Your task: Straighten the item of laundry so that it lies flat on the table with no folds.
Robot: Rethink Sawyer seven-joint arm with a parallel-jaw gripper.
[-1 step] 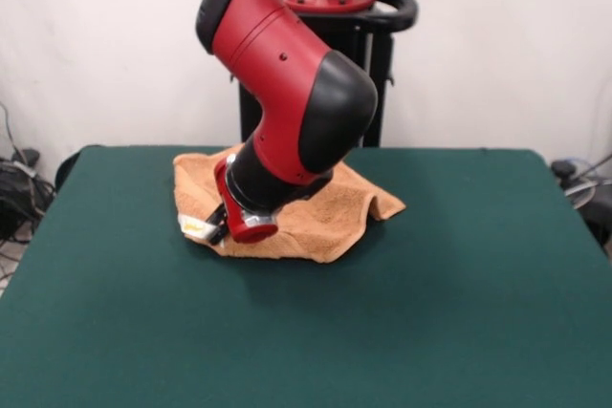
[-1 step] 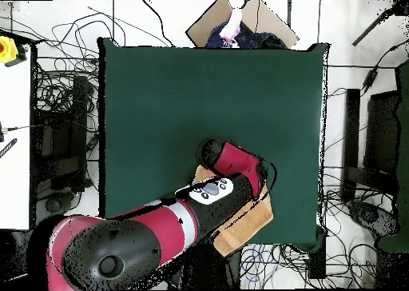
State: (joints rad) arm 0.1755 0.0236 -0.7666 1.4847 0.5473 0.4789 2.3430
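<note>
Towel (image 1: pixel 325 217) rumpled, folded, white label showing; jaws (image 1: pixel 218 226) state unclear.

The table (image 1: pixel 430 312) has a dark green top. On it lies an orange-tan towel (image 1: pixel 325 222), rumpled, right under the gripper (image 1: pixel 218 228) and spreading out to both sides beneath it.
</note>
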